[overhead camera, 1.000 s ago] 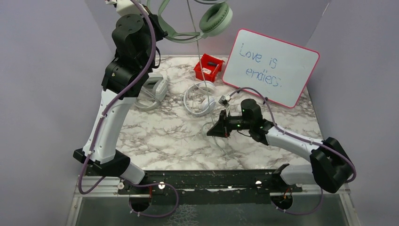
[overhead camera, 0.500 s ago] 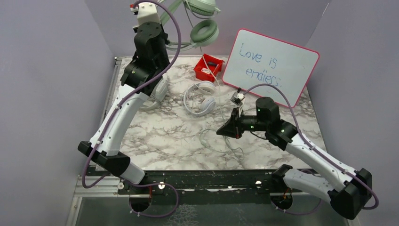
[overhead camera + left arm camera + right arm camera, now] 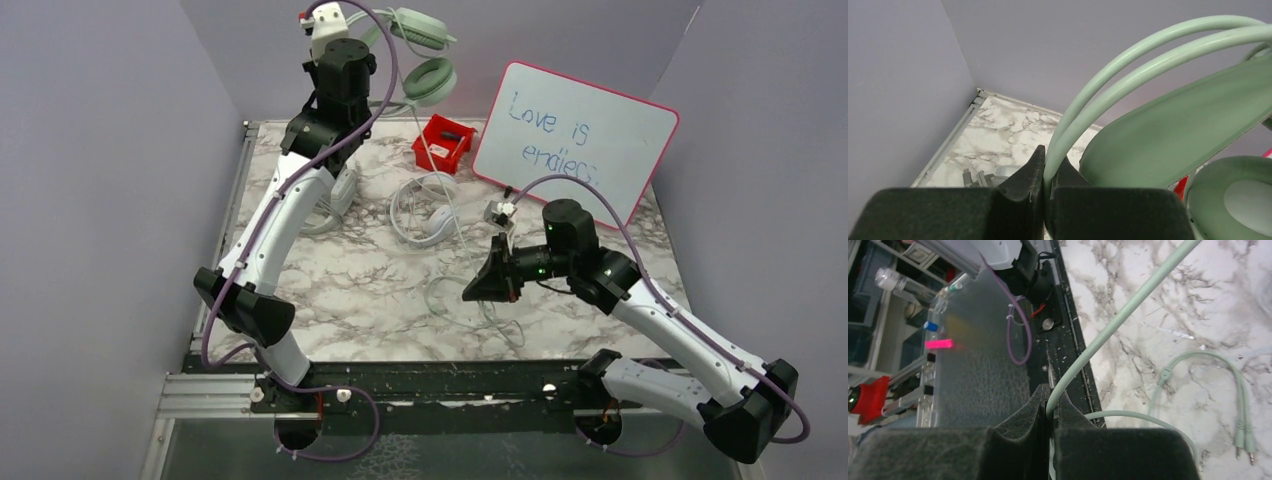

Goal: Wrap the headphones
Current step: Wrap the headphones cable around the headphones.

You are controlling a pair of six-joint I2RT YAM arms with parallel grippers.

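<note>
Since a second ago the left arm has come down, carrying its load lower, while the right arm has risen and shifted a little to the right.

On the left, a grey-green pair (image 3: 338, 192) lies on the desk (image 3: 330, 290), half hidden behind the left arm. High above it, the left tool (image 3: 1048, 167) is clamped shut on the thin double headband (image 3: 1128, 60) of the mint headphones (image 3: 428, 75), which hang in the air by the back wall. From above, the fingers themselves are tucked behind the wrist and can't be made out. One ear cup (image 3: 1238, 200) runs off the wrist picture's edge.

From the cup the cable (image 3: 445, 170) drops at a slant past the white headphones (image 3: 425, 215) lying mid-desk and the red bin (image 3: 445, 145) behind them. The right tool (image 3: 1050, 400) pinches it tight, well above the desk. Slack loops lie on the marble below, ending in two plugs (image 3: 1243, 452). I can't trace the loops clearly from above.

A whiteboard (image 3: 575, 140) leans at the far right.
</note>
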